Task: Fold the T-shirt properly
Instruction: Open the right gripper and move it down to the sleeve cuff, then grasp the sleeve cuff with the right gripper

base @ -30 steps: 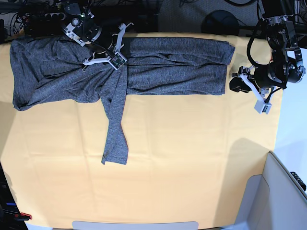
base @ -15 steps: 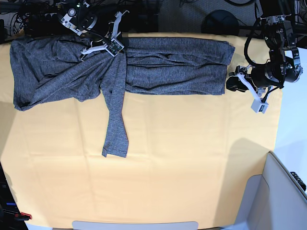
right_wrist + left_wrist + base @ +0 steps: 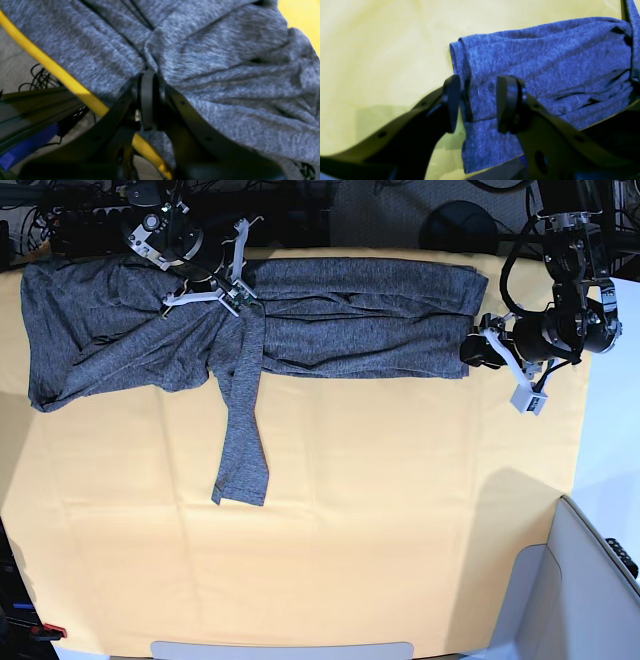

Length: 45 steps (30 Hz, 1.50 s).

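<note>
right gripper [image 3: 147, 100] pinches a bunch of the t-shirt [image 3: 330, 320], left gripper [image 3: 476, 100] hovers part open above its folded edge, so tugging now may unravel that fold.

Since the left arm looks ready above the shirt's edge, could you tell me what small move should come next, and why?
Probably lower the left gripper. Its fingers stand part open above the folded edge of the T-shirt, with no fabric between them, while the right gripper is already shut on a bunch of cloth.
</note>
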Motion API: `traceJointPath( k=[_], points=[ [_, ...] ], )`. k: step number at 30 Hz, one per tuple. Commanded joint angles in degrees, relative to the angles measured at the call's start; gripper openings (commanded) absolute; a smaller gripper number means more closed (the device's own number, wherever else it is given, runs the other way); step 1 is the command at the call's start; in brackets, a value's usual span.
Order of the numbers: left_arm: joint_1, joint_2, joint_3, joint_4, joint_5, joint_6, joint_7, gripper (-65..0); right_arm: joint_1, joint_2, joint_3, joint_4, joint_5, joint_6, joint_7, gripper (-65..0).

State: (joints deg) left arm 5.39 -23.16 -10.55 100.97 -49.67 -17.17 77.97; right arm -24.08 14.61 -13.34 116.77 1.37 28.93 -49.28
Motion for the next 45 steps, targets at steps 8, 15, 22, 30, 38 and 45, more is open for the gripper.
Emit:
traceJointPath(
  k=[8,15,22,30,38,45],
  points=[
    [-0.68,-0.62,-0.49,0.88,-0.57,-0.11,-0.39,-43.0,0.38,-2.7,0.29,0.9,0.17,-0.31,1.32,-41.8],
    [-0.68,-0.62,-0.4,0.88,-0.57,-0.11,-0.39,-43.0,0.47,-2.52,0.2,1.08,0.35,-0.22,1.5,-36.1],
    [-0.68,-0.62,-0.31,0.88,-0.57,-0.11,-0.13,-43.0,3.81,-3.49,4.95,1.08,0.44,-0.14,1.76,-37.8],
    [-0.68,-0.62,-0.31,0.88,-0.57,-0.11,-0.13,-43.0,13.66,-15.45,13.56,0.81,0.44,-0.14,1.41,-37.4],
    [-0.68,-0.62,-0.22,0.88,-0.57,-0.11,-0.3,-43.0,26.05,-23.61,23.76,-6.4,0.44,-0.22,-2.72,-37.3],
    [-0.68,-0.62,1.97,0.88,-0.48,-0.11,-0.48,-43.0,36.08,-23.61,34.31,-26.09,17.14,-4.44,-2.99,-37.3]
  ],
)
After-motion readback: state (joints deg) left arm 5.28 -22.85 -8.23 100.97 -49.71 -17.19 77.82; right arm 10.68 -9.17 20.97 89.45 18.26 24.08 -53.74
